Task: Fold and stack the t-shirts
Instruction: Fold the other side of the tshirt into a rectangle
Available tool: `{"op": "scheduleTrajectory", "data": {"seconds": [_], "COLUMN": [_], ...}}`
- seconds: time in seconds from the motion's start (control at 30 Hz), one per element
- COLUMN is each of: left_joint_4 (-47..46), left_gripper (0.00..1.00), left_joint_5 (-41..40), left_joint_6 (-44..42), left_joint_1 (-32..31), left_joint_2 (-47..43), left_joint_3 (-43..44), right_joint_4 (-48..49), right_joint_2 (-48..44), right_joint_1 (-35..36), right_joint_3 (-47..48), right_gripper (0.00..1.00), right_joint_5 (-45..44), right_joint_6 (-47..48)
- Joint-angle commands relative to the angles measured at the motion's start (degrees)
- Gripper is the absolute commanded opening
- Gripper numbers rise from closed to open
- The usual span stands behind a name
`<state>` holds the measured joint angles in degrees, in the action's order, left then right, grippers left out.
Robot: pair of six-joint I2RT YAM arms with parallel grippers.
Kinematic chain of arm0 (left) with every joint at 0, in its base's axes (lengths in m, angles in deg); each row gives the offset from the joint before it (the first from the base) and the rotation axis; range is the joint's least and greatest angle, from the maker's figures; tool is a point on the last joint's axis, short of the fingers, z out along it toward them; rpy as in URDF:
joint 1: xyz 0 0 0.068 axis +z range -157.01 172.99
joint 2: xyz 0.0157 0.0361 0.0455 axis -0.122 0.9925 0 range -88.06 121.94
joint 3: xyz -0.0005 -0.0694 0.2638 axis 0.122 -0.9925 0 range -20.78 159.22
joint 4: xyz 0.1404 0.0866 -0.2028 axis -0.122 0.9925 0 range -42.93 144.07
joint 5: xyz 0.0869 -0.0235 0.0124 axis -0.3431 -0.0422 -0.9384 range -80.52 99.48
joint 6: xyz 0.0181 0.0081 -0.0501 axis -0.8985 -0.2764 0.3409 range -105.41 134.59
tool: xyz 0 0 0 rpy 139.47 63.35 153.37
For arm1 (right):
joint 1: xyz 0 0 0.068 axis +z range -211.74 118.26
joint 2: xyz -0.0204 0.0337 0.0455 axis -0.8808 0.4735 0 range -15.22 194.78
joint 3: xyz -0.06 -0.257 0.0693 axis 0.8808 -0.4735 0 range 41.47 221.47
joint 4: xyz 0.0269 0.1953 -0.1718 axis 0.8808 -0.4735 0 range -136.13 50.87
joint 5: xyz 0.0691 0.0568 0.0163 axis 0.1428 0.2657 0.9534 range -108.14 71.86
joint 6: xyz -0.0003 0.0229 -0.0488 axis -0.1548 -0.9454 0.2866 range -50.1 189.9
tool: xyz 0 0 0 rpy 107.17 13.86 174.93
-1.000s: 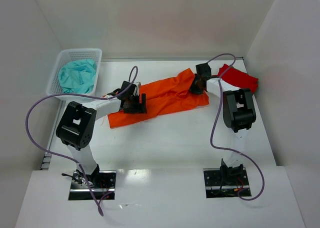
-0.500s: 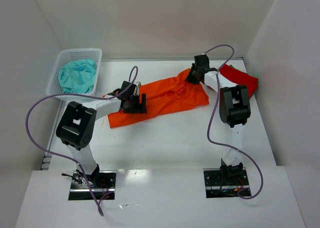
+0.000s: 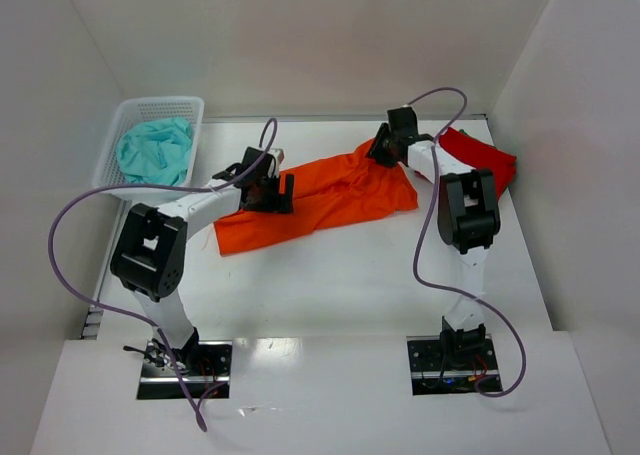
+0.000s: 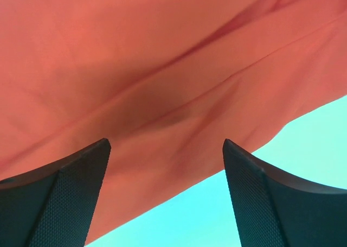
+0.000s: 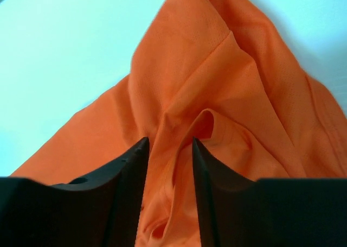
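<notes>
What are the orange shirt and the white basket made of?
The orange t-shirt looks like soft, matte cloth: it wrinkles and folds. The basket looks like stiff white plastic, probably, with a mesh of small holes in its walls.

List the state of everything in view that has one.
orange t-shirt: spread out, rumpled, unfolded.
red t-shirt: flat at far right, folded.
teal cloth: crumpled in basket.
basket: upright, holding teal cloth.
left gripper: fingers wide open over orange t-shirt, holding nothing.
right gripper: fingers narrowly apart, orange fold between; grip unclear.
</notes>
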<state>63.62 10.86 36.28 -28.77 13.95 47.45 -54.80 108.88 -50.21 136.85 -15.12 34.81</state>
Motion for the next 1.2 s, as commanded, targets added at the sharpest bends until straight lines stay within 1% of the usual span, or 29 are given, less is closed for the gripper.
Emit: {"op": "scheduleTrajectory", "data": {"seconds": [0.0, 0.03, 0.1, 0.17, 0.2, 0.23, 0.33, 0.47, 0.53, 0.63, 0.7, 0.83, 0.93, 1.03, 1.17], "left_joint_4": [0.9, 0.9, 0.3, -0.1, 0.0, 0.4, 0.4, -1.2, -1.7, -1.7, -1.7, -1.1, 0.8, 0.9, 1.9], "left_gripper": [0.94, 0.96, 0.99, 1.0, 1.0, 1.0, 1.0, 1.0, 1.0, 1.0, 1.0, 1.0, 1.0, 1.0, 1.0], "left_joint_5": [-2.1, -1.8, -3.9, -5.6, -6.8, -8.5, -8.9, -9.4, -7.9, -7.0, -3.7, -1.3, 1.3, 2.0, 2.0], "left_joint_6": [-6.1, -7.1, -9.9, -14.7, -16.5, -18.5, -22.8, -25.6, -27.7, -28.4, -29.9, -31.8, -33.6, -34.2, -35.2], "left_joint_1": [1.4, 1.4, 1.9, 1.9, 1.9, 1.9, 1.9, 1.9, 1.9, 1.9, 2.6, 3.2, 4.6, 5.7, 6.3], "left_joint_2": [-5.1, -5.4, -6.7, -6.7, -6.7, -6.6, -6.2, -6.2, -6.1, -5.5, -4.4, -3.0, -1.0, 0.2, 2.0], "left_joint_3": [4.7, 5.3, 5.7, 5.7, 5.7, 5.7, 4.4, 1.4, 0.9, 0.9, 0.9, 1.0, 2.1, 2.1, 2.6], "right_joint_4": [2.0, 2.0, 2.2, 2.6, 2.6, 2.4, 2.1, 3.3, 3.3, 3.9, 4.4, 4.4, 4.4, 3.9, 3.9], "right_joint_2": [-12.6, -14.2, -17.5, -20.6, -21.6, -22.4, -23.3, -23.1, -21.2, -19.1, -16.9, -12.7, -8.5, -4.7, -2.2], "right_joint_1": [0.7, 0.7, 0.7, 0.7, 0.7, 0.7, 0.7, 0.7, 1.2, 1.8, 1.8, 3.1, 3.6, 4.1, 4.7], "right_joint_3": [-1.7, -2.9, -5.7, -9.1, -10.1, -11.5, -16.6, -22.3, -23.4, -22.8, -22.2, -18.4, -13.4, -9.4, -5.4], "right_gripper": [0.49, 0.53, 0.52, 0.47, 0.41, 0.32, 0.09, 0.02, 0.02, 0.02, 0.02, 0.02, 0.03, 0.03, 0.03], "right_joint_5": [-3.3, -3.8, -3.8, -3.1, -2.9, -2.3, -1.7, -0.7, 0.1, 0.6, 1.2, 1.8, 2.4, 3.5, 4.1], "right_joint_6": [1.5, 1.5, 1.5, 1.5, 1.3, 0.8, 0.0, -0.5, -0.5, -0.5, -0.5, 0.0, 0.0, 0.0, -1.0]}}
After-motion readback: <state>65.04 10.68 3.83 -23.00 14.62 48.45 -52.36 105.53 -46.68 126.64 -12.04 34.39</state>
